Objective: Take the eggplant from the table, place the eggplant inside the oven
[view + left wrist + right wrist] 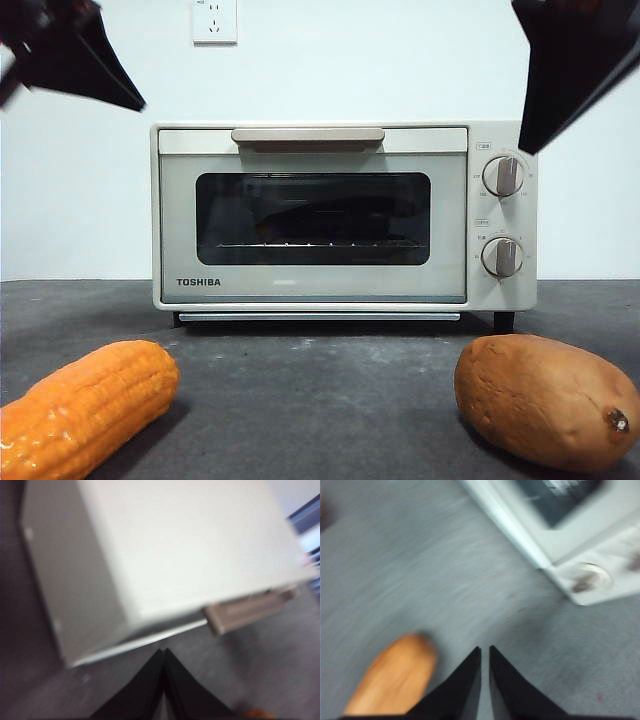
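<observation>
Both pincers hung clenched and empty above the table (320, 390): the left gripper (164, 652), its matte black jaws pressed to one seam, hovered in front of the oven's smooth cream top, while the right gripper (485, 649), jaws nearly touching, hung over bare grey surface near a blurred orange-brown sweet potato (395, 675). In the front view they showed as dark wedges at the upper left and upper right corners. The boxy oven (345, 215) stood centre frame, door shut beneath its beige bar handle (308, 135), and the glossy dark eggplant (330, 215) lay on the wire rack behind the glass. A ridged corn cob (85, 405) at lower left and the sweet potato at lower right flanked a stretch of mottled table.
</observation>
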